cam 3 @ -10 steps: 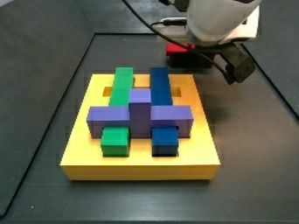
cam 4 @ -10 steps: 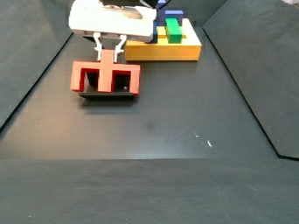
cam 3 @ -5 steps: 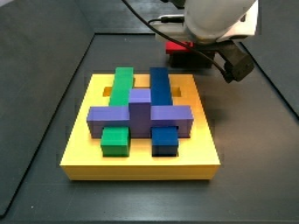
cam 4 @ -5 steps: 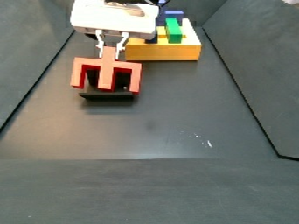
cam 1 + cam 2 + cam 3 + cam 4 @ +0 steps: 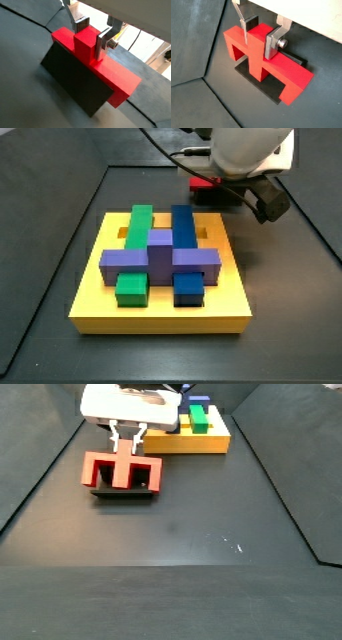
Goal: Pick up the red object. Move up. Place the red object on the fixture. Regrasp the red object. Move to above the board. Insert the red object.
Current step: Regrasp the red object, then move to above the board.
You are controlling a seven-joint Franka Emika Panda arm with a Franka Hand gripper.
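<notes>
red object: bright red block [image 5: 264,65], smooth matte plastic, square edges; a long crossbar with a centre stem and short side legs, comb-like in a side view [image 5: 122,471]
red object place: sits on the fixture [image 5: 123,492], standing on it with legs down toward the dark base; well apart from the board
fixture: small dark grey-black holder, flat dull plate showing under the red block in both wrist views [image 5: 73,82] [image 5: 271,92]
gripper: directly over the red block [image 5: 260,37], white body above in a side view [image 5: 127,429]
gripper state: flat silver fingers [image 5: 104,41] on either side of the centre stem, pads against its sides, clamped on the red object
board: thick yellow square slab [image 5: 94,288], matte, with slots; far end of the floor in a side view [image 5: 203,442]
blocks on board: green bar [image 5: 135,253] and blue bar [image 5: 185,253] running lengthwise, purple cross-shaped block [image 5: 162,261] laid across them
floor: dark grey, smooth, faint scuffs [image 5: 201,534]
</notes>
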